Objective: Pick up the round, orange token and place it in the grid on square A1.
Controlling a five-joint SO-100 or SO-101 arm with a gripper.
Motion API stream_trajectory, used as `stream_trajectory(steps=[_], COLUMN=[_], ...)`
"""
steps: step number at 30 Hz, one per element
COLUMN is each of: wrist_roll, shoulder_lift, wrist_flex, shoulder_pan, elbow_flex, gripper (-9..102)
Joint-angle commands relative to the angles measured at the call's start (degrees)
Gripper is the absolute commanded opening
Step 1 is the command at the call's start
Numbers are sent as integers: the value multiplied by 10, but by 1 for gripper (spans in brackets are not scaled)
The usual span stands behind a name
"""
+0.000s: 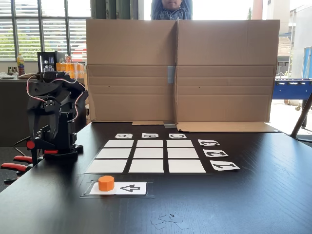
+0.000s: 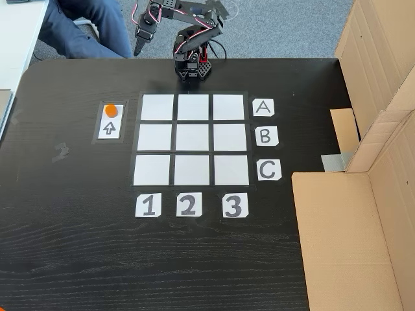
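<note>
The orange token (image 1: 106, 183) (image 2: 111, 109) stands on one end of a white arrow card (image 1: 130, 188) (image 2: 109, 128), just outside the grid (image 1: 149, 155) (image 2: 192, 138). Square A1 (image 1: 106, 166) (image 2: 157, 107) is the corner cell nearest the token and has nothing on it. Tags A, B, C and 1, 2, 3 line two sides of the grid. The black arm (image 1: 53, 112) sits folded at the table's edge. Its gripper (image 2: 137, 50) hangs tip-down beyond the edge, jaws part open and holding nothing, well away from the token.
A tall cardboard wall (image 1: 178, 70) (image 2: 382, 97) closes off the table side past the A, B, C tags. A person sits behind it (image 1: 170, 7), and another person's legs (image 2: 84, 29) are near the arm. Red clamps (image 1: 14, 165) hold the base. Clear tape scraps (image 1: 168, 220) lie near the front.
</note>
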Motion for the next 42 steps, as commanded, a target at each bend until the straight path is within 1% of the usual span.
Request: stream_trajectory(steps=[1, 3, 7, 13, 22, 28, 35, 42], wrist_roll=[7, 30, 36, 37, 79, 109, 148, 160], shoulder_lift=[-74, -123, -193, -258, -351, -451, -573, -649], wrist_flex=[27, 27, 27, 25, 19, 19, 19, 11], shoulder_pan=[-38, -68, -102, -157, -259, -322, -362, -369], elbow_flex=[-81, -118, -169, -232, -321, -419, -492, -530], gripper=[22, 22, 22, 22, 22, 22, 22, 24])
